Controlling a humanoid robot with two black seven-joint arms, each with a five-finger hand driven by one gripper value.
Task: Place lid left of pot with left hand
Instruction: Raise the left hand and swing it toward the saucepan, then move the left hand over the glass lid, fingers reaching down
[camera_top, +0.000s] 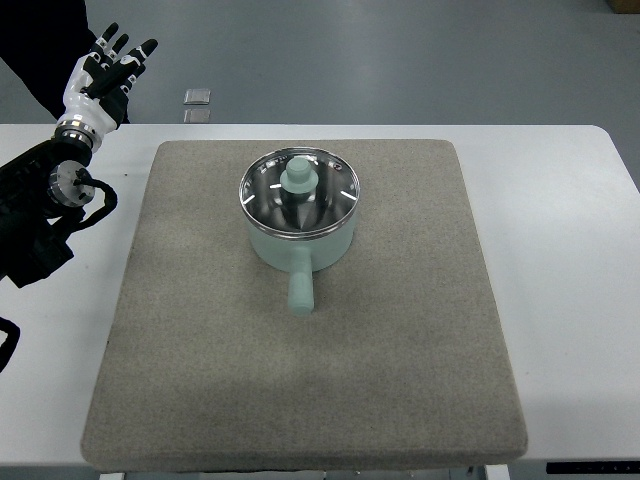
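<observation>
A pale green pot stands on the grey mat, its handle pointing toward the near edge. A shiny steel lid with a green knob rests on top of the pot. My left hand is raised at the far left, well away from the pot, above the table's back edge. Its fingers are spread and hold nothing. The black left arm runs along the left edge below it. The right arm does not show.
The mat lies on a white table. Bare mat stretches to the left of the pot. Two small grey squares lie on the floor beyond the table's back edge.
</observation>
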